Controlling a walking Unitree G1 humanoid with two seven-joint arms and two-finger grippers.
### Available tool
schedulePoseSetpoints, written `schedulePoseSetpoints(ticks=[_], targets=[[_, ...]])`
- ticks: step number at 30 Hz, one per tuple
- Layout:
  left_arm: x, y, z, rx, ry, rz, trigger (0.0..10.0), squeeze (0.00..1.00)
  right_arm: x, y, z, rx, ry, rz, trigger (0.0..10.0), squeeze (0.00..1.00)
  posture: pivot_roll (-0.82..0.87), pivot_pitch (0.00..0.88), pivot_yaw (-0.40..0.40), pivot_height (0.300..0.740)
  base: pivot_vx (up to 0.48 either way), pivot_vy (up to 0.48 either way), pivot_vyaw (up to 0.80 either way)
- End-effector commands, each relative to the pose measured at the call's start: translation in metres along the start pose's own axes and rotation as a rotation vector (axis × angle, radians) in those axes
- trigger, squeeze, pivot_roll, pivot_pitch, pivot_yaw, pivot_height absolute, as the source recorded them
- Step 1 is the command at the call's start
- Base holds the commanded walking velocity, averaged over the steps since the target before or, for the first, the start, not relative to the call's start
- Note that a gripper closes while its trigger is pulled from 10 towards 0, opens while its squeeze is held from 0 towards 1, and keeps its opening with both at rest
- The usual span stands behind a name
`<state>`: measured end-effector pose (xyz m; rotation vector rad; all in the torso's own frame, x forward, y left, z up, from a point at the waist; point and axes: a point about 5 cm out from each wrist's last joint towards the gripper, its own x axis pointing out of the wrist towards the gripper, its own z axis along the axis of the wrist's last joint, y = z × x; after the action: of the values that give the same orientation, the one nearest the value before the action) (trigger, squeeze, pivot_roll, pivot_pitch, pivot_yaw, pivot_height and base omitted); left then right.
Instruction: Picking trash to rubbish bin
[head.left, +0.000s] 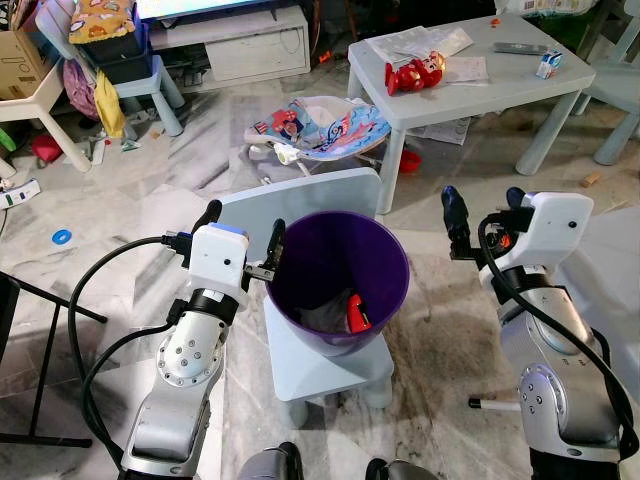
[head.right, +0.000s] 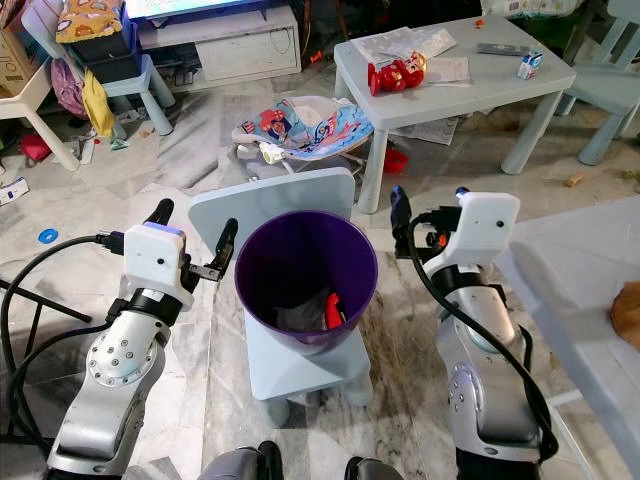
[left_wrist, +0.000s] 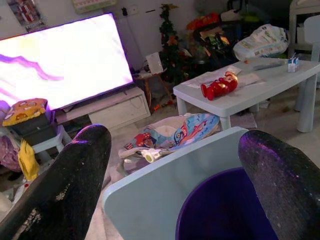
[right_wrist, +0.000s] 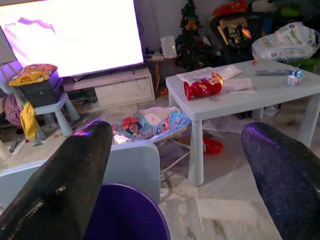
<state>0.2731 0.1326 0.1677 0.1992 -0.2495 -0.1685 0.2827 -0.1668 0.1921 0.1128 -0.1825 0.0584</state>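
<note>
Purple bin (head.left: 338, 280), on the small chair (head.left: 320, 370) between your left hand (head.left: 240, 240) and right hand (head.left: 483, 212), both spread wide and empty: light, stiff plastic, best gripped at the rim.

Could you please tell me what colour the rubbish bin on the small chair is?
The rubbish bin is purple, seen best in the left eye view.
</note>
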Motion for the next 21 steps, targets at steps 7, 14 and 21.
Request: schedulePoseSetpoints(ticks=[7,14,21], targets=[[0.0006,-0.0013,-0.0042,0.001,0.007,0.008,10.0,0.0,-0.0025,-0.0033,-0.0018,-0.016,0.04,0.001,10.0,0.0,0.02,0.156,0.028,0.74,0.0,0.0,0.0],[-0.0004,-0.0021,-0.0069,-0.001,0.024,0.005,10.0,0.0,-0.0009,-0.0023,-0.0046,-0.011,0.051,0.01,10.0,0.0,0.03,0.15,0.026,0.74,0.0,0.0,0.0],[-0.0009,-0.0012,-0.0091,-0.004,0.035,0.008,10.0,0.0,-0.0008,-0.0016,-0.0066,-0.006,0.064,0.01,10.0,0.0,0.03,0.152,0.028,0.74,-0.191,0.0,0.0]])
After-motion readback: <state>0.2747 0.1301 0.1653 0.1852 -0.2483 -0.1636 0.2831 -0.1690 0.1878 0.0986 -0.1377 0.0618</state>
